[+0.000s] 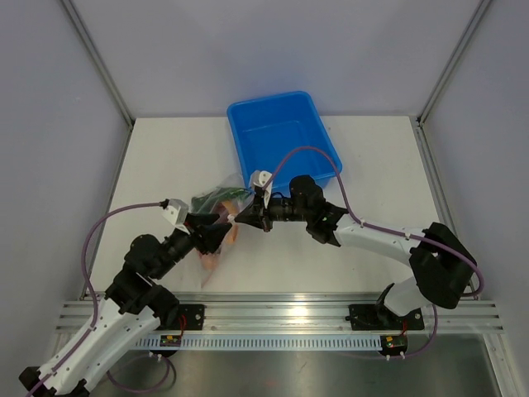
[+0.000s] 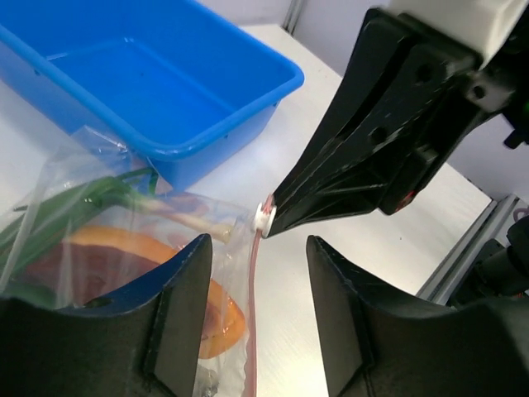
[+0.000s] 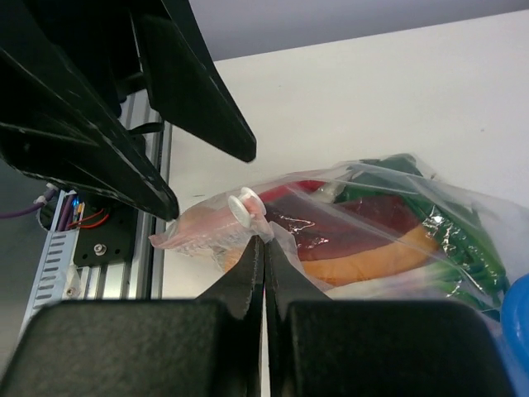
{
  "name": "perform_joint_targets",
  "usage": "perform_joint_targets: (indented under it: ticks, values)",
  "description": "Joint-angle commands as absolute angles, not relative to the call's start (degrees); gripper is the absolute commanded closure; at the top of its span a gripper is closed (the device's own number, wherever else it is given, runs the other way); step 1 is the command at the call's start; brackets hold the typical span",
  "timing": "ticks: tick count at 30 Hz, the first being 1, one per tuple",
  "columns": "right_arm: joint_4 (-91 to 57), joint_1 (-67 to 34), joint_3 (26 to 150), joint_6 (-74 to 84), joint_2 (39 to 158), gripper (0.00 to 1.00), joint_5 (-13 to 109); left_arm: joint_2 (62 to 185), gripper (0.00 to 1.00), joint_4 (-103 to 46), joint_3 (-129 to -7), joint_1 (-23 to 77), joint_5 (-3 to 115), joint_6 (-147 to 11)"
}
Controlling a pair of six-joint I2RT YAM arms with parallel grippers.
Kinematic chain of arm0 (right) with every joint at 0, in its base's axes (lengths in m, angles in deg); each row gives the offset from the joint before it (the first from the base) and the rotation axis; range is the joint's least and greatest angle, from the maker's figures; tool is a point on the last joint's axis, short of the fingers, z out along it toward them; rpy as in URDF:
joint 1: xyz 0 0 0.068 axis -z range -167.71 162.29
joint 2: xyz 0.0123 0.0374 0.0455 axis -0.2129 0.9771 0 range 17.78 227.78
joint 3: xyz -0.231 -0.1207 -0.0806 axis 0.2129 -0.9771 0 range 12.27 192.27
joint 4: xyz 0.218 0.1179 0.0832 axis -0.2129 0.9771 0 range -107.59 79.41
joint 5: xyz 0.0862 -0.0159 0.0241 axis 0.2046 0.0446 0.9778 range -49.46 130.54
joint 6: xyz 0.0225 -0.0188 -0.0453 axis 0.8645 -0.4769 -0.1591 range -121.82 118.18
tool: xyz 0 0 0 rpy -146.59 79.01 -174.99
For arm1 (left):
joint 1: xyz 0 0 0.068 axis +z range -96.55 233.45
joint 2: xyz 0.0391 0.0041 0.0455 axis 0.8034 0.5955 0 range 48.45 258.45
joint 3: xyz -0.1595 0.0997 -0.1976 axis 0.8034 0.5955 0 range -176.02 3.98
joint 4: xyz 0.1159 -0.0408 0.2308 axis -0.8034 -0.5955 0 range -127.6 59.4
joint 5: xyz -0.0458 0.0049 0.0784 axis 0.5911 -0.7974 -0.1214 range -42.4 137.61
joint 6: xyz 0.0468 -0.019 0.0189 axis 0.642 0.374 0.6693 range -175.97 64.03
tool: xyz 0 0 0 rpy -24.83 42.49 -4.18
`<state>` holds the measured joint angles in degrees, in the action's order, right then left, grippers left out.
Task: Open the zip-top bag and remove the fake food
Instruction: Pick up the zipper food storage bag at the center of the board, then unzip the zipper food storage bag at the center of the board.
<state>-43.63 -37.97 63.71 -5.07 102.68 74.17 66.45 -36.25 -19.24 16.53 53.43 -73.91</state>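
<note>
1. Zip-top bag (image 1: 216,205): a clear, crinkly plastic pouch with a pinkish zip strip (image 2: 252,347). It is held up above the white table (image 1: 380,165) at centre-left of the top view, just below and left of the blue plastic tub (image 1: 285,141).
2. Fake food: an orange slice (image 2: 165,256), a green onion (image 2: 74,207) and a dark red piece (image 3: 347,231) are seen through the plastic. All are inside the bag.
3. Right gripper (image 3: 264,248): the fingers are pressed fully together on the bag's mouth edge, directly under a small white slider tab (image 3: 244,204).
4. Left gripper (image 2: 259,256): the fingers are parted about halfway and nothing is held. The zip strip runs through the gap between them.
5. Step in hand (judged): the mouth is to be opened.
   - The left fingers are best closed on the strip or film beside the slider, so that the bag is anchored.
   - The slider can then be drawn along the strip by the right gripper.
   - The pull should be kept in line with the strip, or the thin plastic may simply be dragged or bunched.
6. Not determined:
   - Whether any length of the zip is already parted cannot be told.
   - It is not clear whether the slider itself or only the film beside it is pinched.
   - The bag's middle is partly covered by the left gripper in the top view.
   - Smaller food pieces cannot be told apart through the creases.
</note>
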Motion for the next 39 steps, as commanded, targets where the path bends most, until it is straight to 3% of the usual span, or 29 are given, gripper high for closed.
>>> perform_joint_targets:
  ticks: [1, 26, 39]
  values:
    - [-44.1, -37.9, 67.5, -3.7, 103.0, 1.00, 74.3, 64.4, 0.46, -32.4, -19.6, 16.4, 52.8, -73.6]
    - [-43.7, -37.9, 69.5, 3.0, 103.6, 1.00, 77.5, 69.4, 0.50, -29.5, -19.7, 16.4, 55.9, -72.4]
    - [-42.7, -37.9, 70.6, 4.2, 104.4, 1.00, 79.9, 69.8, 0.72, -29.4, -19.7, 16.4, 55.3, -72.4]
